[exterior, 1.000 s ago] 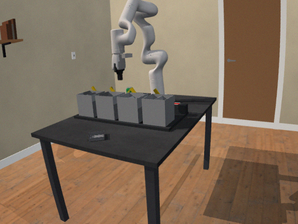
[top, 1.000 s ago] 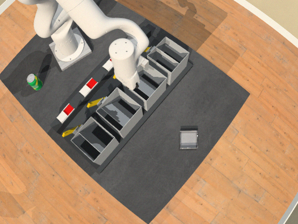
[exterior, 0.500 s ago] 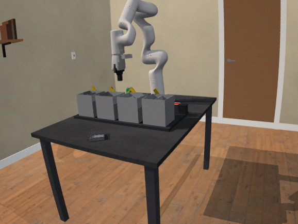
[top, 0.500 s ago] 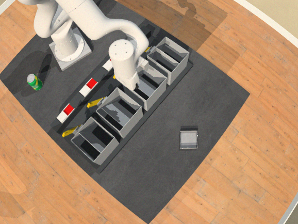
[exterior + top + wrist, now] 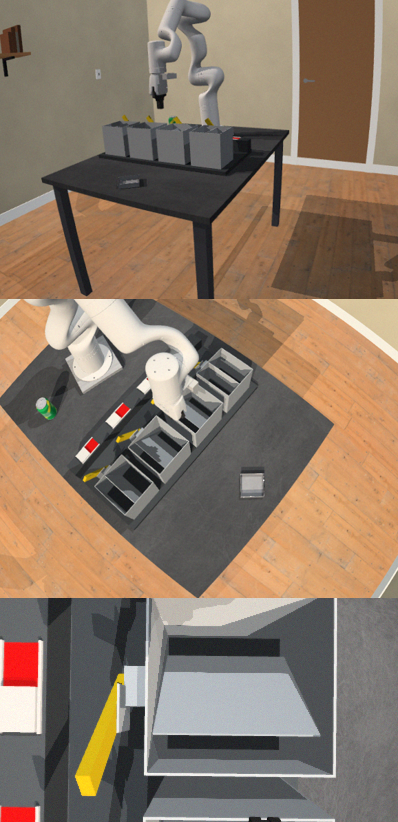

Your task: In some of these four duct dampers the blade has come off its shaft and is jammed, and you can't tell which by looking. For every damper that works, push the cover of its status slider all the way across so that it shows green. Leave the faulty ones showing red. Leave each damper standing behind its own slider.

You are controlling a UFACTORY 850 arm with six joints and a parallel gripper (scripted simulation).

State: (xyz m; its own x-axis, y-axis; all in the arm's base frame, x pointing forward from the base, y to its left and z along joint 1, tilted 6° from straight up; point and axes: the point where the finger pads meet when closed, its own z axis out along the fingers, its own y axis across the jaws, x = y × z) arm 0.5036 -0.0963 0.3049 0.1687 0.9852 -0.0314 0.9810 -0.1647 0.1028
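Four grey open-topped dampers stand in a diagonal row: first (image 5: 125, 488), second (image 5: 160, 448), third (image 5: 201, 414) and fourth (image 5: 225, 376). Each has a yellow lever on its side, such as the second damper's lever (image 5: 127, 435). Two sliders (image 5: 87, 449) (image 5: 118, 415) show red beside a white cover. A third slider (image 5: 144, 385) is partly hidden by my arm, and I do not see the fourth. My gripper (image 5: 160, 103) is shut and empty, high above the row near the third damper. The wrist view shows one damper (image 5: 240, 703) with a tilted blade, its lever (image 5: 100, 738) and a red slider (image 5: 20, 663).
A green can (image 5: 46, 408) stands at the left of the table near the robot base (image 5: 93, 364). A small clear tray (image 5: 252, 485) lies on the far side of the dampers from the sliders. The dampers sit on a dark rail.
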